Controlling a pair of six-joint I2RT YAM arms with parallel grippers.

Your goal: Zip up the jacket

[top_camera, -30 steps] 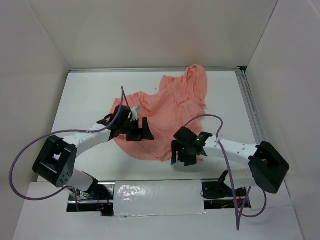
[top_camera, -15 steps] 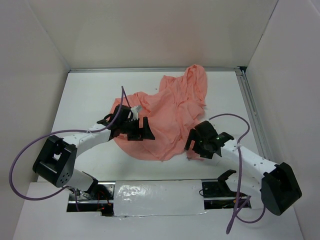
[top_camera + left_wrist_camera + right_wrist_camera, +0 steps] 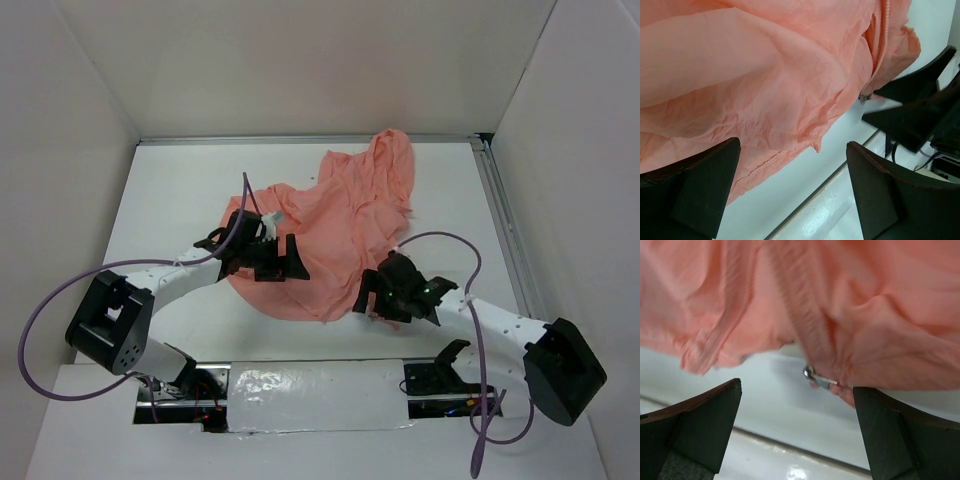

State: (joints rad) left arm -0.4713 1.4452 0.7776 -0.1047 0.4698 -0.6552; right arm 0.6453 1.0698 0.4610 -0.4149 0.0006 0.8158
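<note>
Your right hand (image 3: pixel 796 387) spreads wide by the jacket (image 3: pixel 345 215) hem, likely to pinch its zipper pull (image 3: pixel 820 380); left hand (image 3: pixel 792 145) wide too.

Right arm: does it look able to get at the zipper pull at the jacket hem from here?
Probably yes. The right gripper is open, and the metal zipper pull hangs off the hem of the jacket just ahead of it. Only bare table lies between them, and no fold covers the pull.
</note>
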